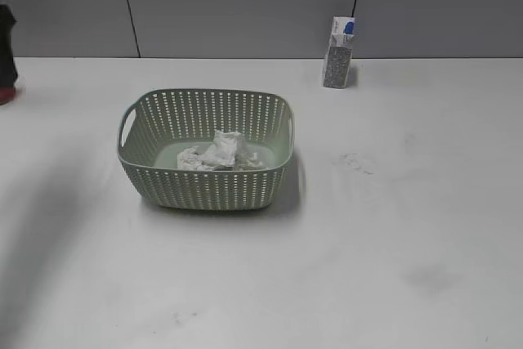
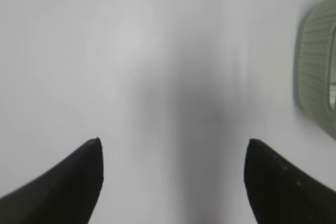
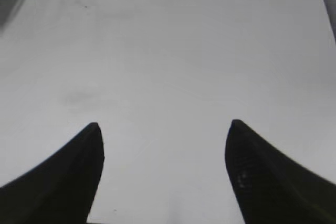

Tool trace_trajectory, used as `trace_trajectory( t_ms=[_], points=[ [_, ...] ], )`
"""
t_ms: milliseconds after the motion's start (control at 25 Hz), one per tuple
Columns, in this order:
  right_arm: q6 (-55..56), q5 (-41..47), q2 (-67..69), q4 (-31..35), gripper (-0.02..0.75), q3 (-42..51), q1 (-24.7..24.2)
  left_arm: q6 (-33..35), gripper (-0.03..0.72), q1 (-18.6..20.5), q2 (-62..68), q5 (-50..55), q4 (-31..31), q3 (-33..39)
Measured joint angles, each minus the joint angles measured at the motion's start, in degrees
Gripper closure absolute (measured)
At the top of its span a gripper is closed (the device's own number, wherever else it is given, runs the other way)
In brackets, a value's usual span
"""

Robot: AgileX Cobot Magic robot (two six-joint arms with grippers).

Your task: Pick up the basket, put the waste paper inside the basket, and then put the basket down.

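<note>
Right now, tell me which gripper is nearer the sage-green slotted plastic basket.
Left. The left gripper hovers open beside the basket, which shows at its view's right edge. The right gripper sees only bare table.

A pale sage-green basket [image 1: 206,181], its walls patterned with rows of small vertical slots, sits on a white desk [image 1: 409,226] marked by faint grey smudges. Crumpled white waste paper [image 1: 221,153] lies against the basket's green floor. Behind, a carton [image 1: 338,53] shows a speckled grey body, a white top and a blue cap, set before a grey panelled wall [image 1: 245,2] crossed by thin dark seams. A red object [image 1: 6,55] edges the frame. The left pincer [image 2: 173,153] and right pincer [image 3: 163,135] have black fingers.
</note>
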Motion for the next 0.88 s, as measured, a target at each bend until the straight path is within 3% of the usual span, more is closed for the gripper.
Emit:
trace_trajectory(
  t_ms=[200, 880],
  points=[
    [0.26, 0.15, -6.47, -0.2, 0.162, 0.0, 0.0, 0.22, 0.072, 1.33, -10.57, -2.91, 1.08, 7.8],
    [1.56, 0.23, -6.69, -1.35, 0.164, 0.0, 0.0, 0.4, 0.1, 1.37, -56.2, -11.31, 1.39, 43.92]
  ],
)
